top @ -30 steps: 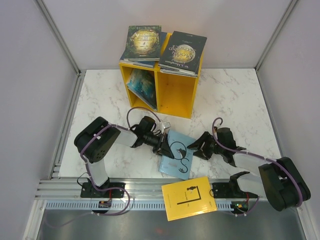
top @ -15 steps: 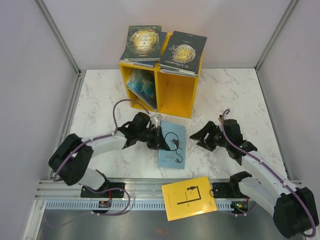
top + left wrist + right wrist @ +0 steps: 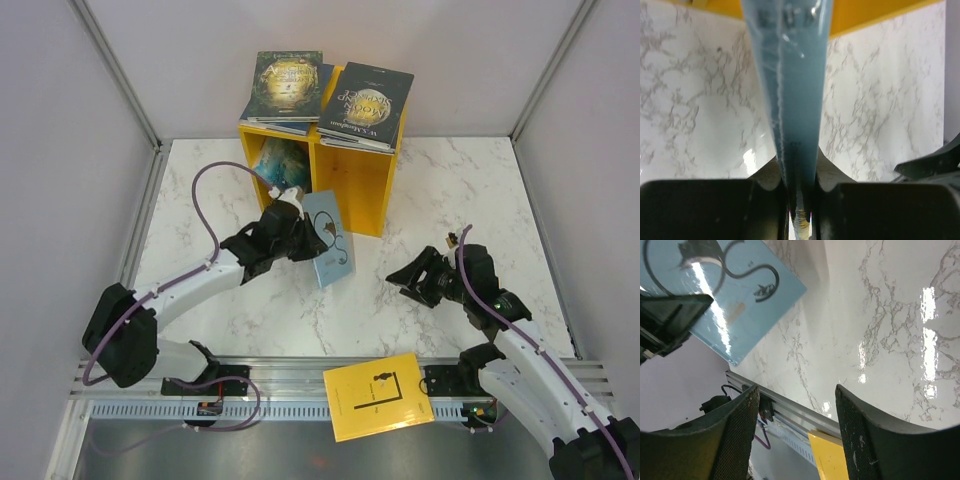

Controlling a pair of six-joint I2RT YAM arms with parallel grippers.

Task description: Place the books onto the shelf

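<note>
Item 1: your left gripper (image 3: 307, 230), clamped on the light blue book (image 3: 332, 252), held on edge just before the yellow shelf (image 3: 356, 190). Item 2: your right gripper (image 3: 406, 281), jaws parted, holding nothing, well right of the shelf.

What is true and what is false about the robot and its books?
1. The left gripper holds the blue book. True.
2. The right gripper holds a book too. False: it is open and empty.
3. The yellow book is on the shelf. False: it lies at the near edge of the table.
4. Some books lie on top of the shelf. True.
</note>
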